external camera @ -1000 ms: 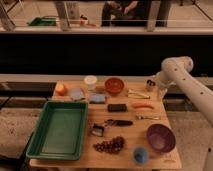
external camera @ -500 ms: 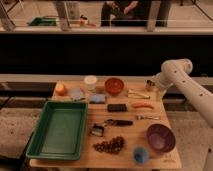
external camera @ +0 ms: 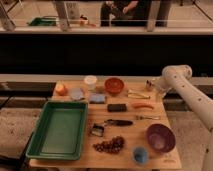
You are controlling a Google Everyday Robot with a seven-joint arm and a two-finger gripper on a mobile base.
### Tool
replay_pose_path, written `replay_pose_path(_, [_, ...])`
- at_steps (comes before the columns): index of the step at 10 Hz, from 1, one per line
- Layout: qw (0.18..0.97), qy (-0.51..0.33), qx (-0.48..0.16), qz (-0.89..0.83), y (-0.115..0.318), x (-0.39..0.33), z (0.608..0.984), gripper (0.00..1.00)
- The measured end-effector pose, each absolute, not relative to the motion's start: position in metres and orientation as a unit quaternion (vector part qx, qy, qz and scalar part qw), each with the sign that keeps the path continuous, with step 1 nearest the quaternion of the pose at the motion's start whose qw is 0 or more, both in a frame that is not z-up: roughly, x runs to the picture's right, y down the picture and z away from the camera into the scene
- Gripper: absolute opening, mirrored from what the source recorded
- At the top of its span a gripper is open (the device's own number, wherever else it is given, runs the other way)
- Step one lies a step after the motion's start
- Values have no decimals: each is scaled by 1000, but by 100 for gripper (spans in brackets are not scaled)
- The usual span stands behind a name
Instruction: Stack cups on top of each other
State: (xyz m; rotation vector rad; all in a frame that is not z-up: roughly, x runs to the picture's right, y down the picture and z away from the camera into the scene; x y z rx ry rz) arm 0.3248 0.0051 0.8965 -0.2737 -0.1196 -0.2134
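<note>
Over at the far right edge of the tabletop [external camera: 125,150], the claw [external camera: 151,85] hovers; whether it is spread, I cannot tell. A white cup [external camera: 90,81] stands at the back, a blue cup [external camera: 140,154] at the front.

gripper [external camera: 150,85] too small to make out, arm [external camera: 200,107] cut off at right edge

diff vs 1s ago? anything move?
Barely. The hand sits at the table's far right edge much as before, with at most a slight shift of the arm; nothing was grasped or released. White cup, blue cup, green tray and purple bowl all stayed put.
</note>
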Motion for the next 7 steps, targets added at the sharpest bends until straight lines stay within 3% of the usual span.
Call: replay_pose_path(7, [989, -46, -102, -97, -4, 332, 931, 80])
